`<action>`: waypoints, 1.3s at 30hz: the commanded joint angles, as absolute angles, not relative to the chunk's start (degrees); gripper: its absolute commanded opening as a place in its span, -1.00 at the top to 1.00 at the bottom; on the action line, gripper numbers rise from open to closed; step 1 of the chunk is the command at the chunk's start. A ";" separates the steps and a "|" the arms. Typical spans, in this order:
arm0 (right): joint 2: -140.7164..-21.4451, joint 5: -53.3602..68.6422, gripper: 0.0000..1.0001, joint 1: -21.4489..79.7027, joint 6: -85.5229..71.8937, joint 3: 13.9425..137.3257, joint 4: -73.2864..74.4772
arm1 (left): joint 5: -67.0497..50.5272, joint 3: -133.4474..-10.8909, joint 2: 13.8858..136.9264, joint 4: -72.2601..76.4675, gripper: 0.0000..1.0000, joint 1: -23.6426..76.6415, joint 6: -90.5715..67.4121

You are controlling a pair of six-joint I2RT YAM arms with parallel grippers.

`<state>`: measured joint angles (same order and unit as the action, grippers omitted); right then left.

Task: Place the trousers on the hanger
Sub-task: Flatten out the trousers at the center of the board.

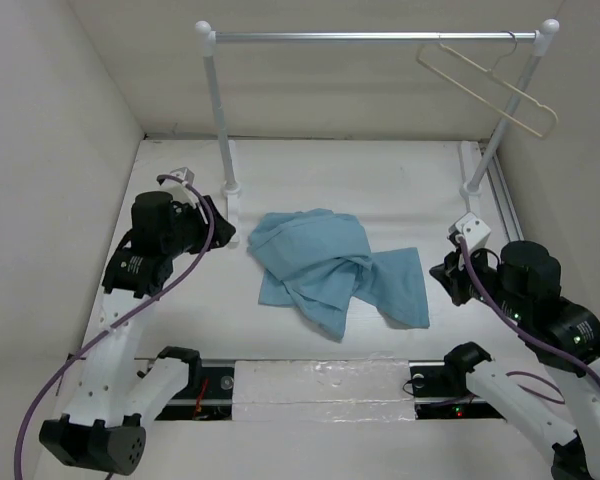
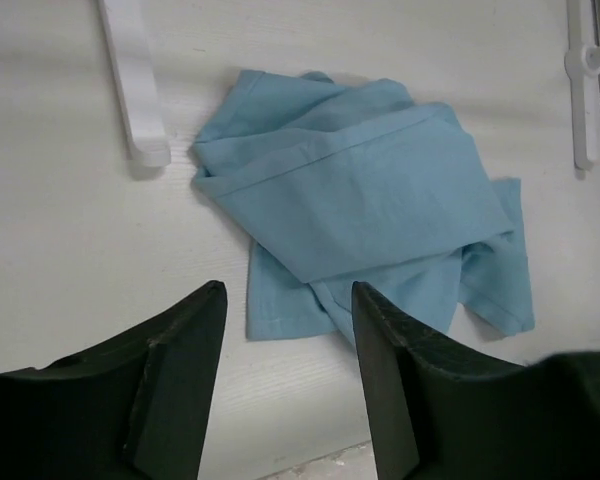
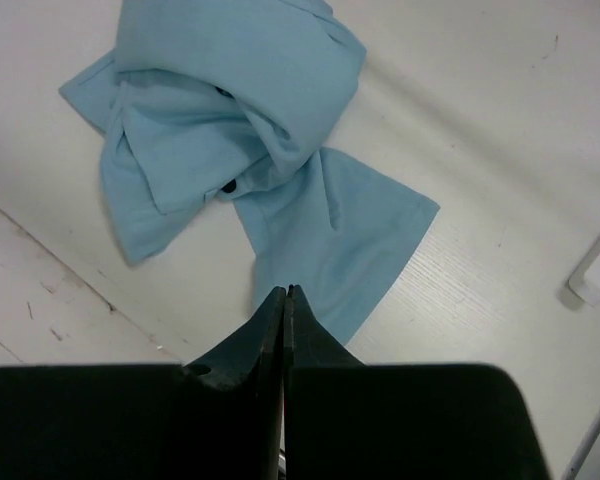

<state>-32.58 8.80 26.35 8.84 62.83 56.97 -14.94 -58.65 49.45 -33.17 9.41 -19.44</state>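
Observation:
The light blue trousers [image 1: 330, 268] lie crumpled on the white table between the two arms. They also show in the left wrist view [image 2: 370, 200] and in the right wrist view [image 3: 240, 120], where a small dark button [image 3: 229, 186] is visible. The cream hanger [image 1: 485, 85] hangs tilted from the right end of the silver rail [image 1: 370, 37]. My left gripper [image 2: 288, 300] is open and empty, above the table just left of the trousers. My right gripper [image 3: 285, 292] is shut with nothing between its fingers, above the table to the right of the trousers.
The rail stands on two white posts, the left post [image 1: 221, 120] with its foot [image 2: 135, 90] close to the trousers and the right post [image 1: 505, 115] by the right wall. Beige walls close in the left, back and right.

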 commanded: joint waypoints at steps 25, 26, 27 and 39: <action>-48.50 20.03 -0.62 23.99 10.99 45.89 26.66 | 16.37 -46.29 57.34 -19.61 -0.23 43.77 -54.21; -49.56 20.04 -0.62 23.99 10.99 45.44 25.06 | 15.74 -44.40 56.26 -19.43 -0.30 43.16 -55.01; -51.05 19.87 -0.61 23.99 10.99 45.00 24.18 | 14.60 -40.99 55.82 -19.25 -0.32 43.15 -55.80; -74.33 23.38 0.01 23.47 9.58 47.81 10.55 | 2.46 -29.70 71.53 8.43 -0.21 43.15 -58.36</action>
<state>-71.48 20.95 23.90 10.31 45.04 17.80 5.43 -29.50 68.62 -2.13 43.29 -57.60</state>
